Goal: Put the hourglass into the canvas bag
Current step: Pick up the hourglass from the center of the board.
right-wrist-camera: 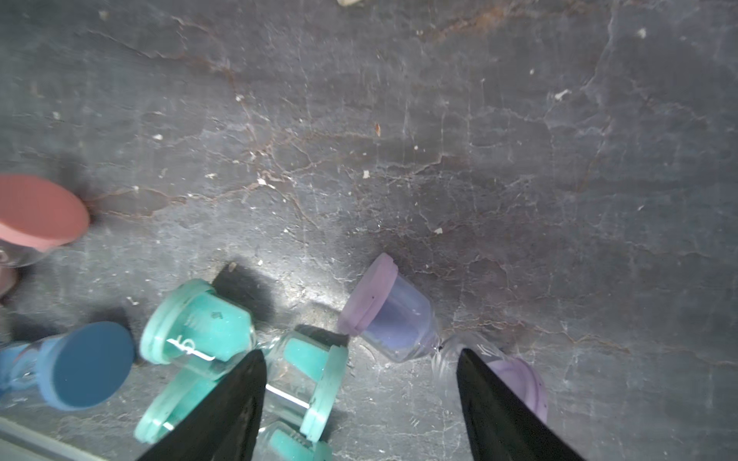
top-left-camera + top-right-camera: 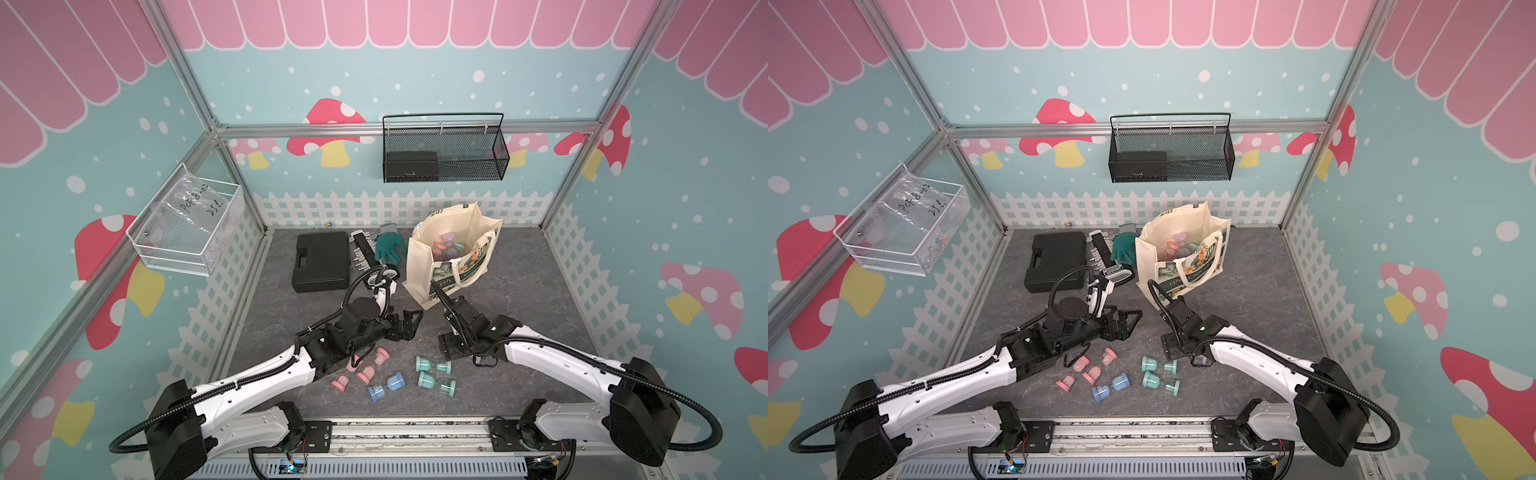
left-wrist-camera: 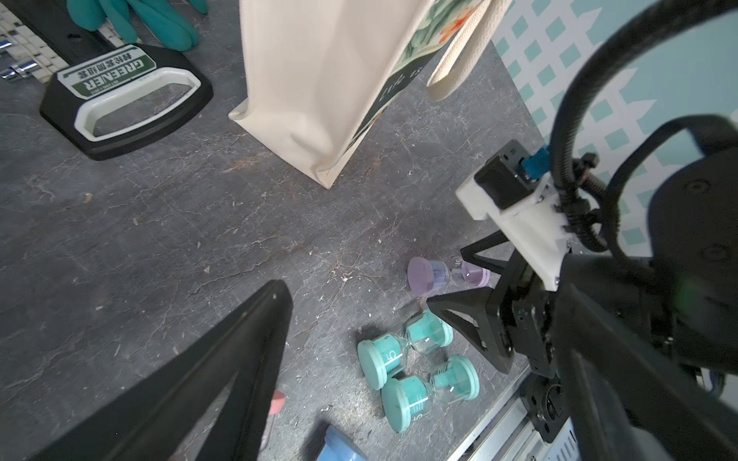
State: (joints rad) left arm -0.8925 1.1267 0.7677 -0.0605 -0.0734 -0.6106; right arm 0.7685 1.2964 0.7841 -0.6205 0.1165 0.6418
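One teal hourglass (image 3: 405, 349) — "5" on the glass (image 3: 108, 76)

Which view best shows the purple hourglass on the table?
Right wrist: the purple hourglass lies close up by the right gripper. Left wrist shows it small but whole; in both top views the right arm hides it.

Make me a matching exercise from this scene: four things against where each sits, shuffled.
1 purple hourglass
2 green glove
3 canvas bag
4 black mesh basket

A hung on the back rail
B standing open, hourglasses inside
C on its side at the right gripper's tips
D lying between bag and black case

Pairs: 1-C, 2-D, 3-B, 4-A
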